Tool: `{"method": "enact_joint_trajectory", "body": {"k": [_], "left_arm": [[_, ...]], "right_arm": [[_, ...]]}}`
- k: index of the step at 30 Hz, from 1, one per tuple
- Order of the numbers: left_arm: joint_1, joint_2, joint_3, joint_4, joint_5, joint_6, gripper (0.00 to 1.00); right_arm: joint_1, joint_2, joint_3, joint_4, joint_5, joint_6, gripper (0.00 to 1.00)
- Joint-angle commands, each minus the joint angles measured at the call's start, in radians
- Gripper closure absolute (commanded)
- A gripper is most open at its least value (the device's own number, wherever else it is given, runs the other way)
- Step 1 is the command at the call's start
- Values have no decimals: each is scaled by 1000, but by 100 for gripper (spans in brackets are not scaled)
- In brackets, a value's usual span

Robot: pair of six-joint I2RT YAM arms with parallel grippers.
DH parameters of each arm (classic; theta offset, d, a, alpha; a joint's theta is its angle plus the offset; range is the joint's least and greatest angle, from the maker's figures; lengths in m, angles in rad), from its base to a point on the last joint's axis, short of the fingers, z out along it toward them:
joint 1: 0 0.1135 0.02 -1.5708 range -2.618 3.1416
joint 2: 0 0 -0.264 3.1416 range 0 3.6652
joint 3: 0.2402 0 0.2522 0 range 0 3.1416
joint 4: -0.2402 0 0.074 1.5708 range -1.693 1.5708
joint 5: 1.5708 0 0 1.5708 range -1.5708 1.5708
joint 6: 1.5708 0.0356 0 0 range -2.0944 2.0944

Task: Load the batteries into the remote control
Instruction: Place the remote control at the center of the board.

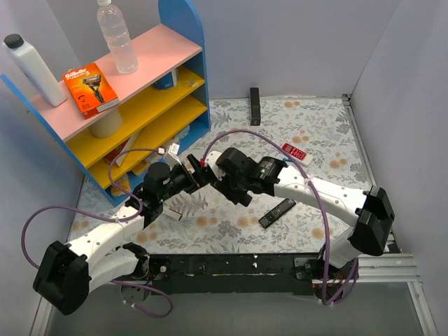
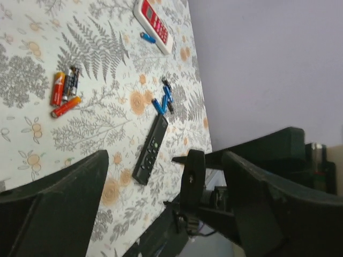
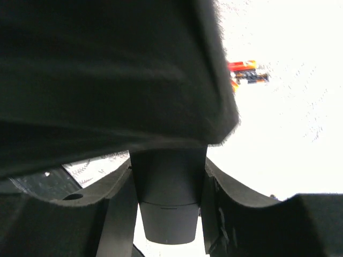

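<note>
So far, nothing is loaded that I can see. The black remote point(image 2: 150, 149) lies flat on the floral table point(image 2: 80, 142) with its grey buttons up, so its back and battery compartment are out of my sight. The blue batteries point(image 2: 162, 99) sit loose in a small cluster just beyond its far end, near it but not in it. One more blue cell point(image 2: 148, 37) lies apart, right beside the red-and-white remote point(image 2: 153, 20). The red and orange cells point(image 2: 64, 92) are well off to the other side and not my concern.

Both arms are raised and meet nose to nose over the middle of the table, away from the remote. On the left gripper point(image 2: 166, 160) the fingers point(image 2: 59, 209) are spread wide with the right gripper's dark piece still between them. The right gripper point(image 3: 169, 182) is clamped around a dark flat piece point(image 3: 169, 214) that fills the gap from pad to pad. The wrist view is too close and too dark for me to name the piece, and the overhead view hides it behind the two wrists.

By my reckoning the whole job remains: turn the remote over, get the compartment open, seat the blue cells, and close it.
</note>
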Motion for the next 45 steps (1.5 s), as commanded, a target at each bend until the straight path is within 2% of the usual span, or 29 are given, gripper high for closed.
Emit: {"method": "enact_joint_trajectory", "body": {"k": [1,3,4,6,12,13,16,21,22,27,35,37,41,45], "left_arm": [[14,-89,104,-189,-128,155,5],[16,-120,142,-276,-173,206,2],[17,-130,152,-313,-196,226,2],[17,-163,167,-373,-253,289,2],[19,-213,198,-465,-339,390,2],[19,-222,198,-471,-340,395,2],[19,-230,195,-485,-336,407,2],[19,-229,193,-496,-311,441,2],[20,-229,193,-496,-266,454,2],[19,-178,212,-502,-184,490,2],[-10,-28,250,-488,-70,494,2],[-38,27,274,-487,-75,497,2],[-116,124,328,-487,-87,497,2],[-197,230,390,-487,-127,510,2]], "right_arm": [[-103,-31,-45,-52,113,69,70],[-172,-45,-72,-72,119,103,70],[-250,-59,-86,-77,130,111,70],[-328,-79,-134,-78,134,117,70],[-738,-108,-238,-51,95,163,69],[-848,-106,-253,-16,64,177,69],[-1029,-68,-292,30,30,183,68],[-1212,68,-277,83,1,186,67],[-1247,85,-261,90,-5,191,66],[-1297,170,-227,98,12,200,64],[-1311,199,-257,120,-13,202,38],[-1311,182,-261,118,-24,205,32],[-1311,112,-261,98,-48,215,27],[-1308,-72,-281,116,-160,220,26]]}}
